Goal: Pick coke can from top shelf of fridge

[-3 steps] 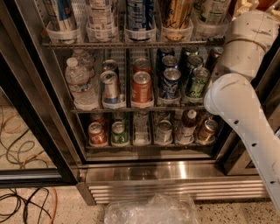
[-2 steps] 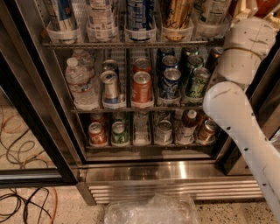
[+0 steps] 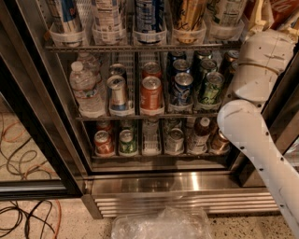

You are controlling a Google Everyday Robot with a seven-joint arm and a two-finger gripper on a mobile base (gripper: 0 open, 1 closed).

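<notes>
The fridge (image 3: 187, 184) stands open in front of me. Its top shelf (image 3: 140, 47) is a wire rack with clear holders that carry large cans. My white arm (image 3: 261, 84) rises along the right side of the fridge. My gripper (image 3: 260, 16) is at the top right corner, level with the top shelf and partly cut off by the picture's edge. A red thing with white marks, seemingly the coke can (image 3: 284, 10), shows right beside the gripper. I cannot tell whether the gripper holds it.
An orange-red can (image 3: 151, 93), silver, blue and green cans and a water bottle (image 3: 86, 88) fill the middle rack. Small cans sit on the lower rack. The black door frame (image 3: 37, 140) is at left. Cables (image 3: 23, 214) and a plastic bag (image 3: 161, 224) lie on the floor.
My arm's wrist and elbow have sunk a little and shifted slightly left. More of the red thing now shows at the top right corner.
</notes>
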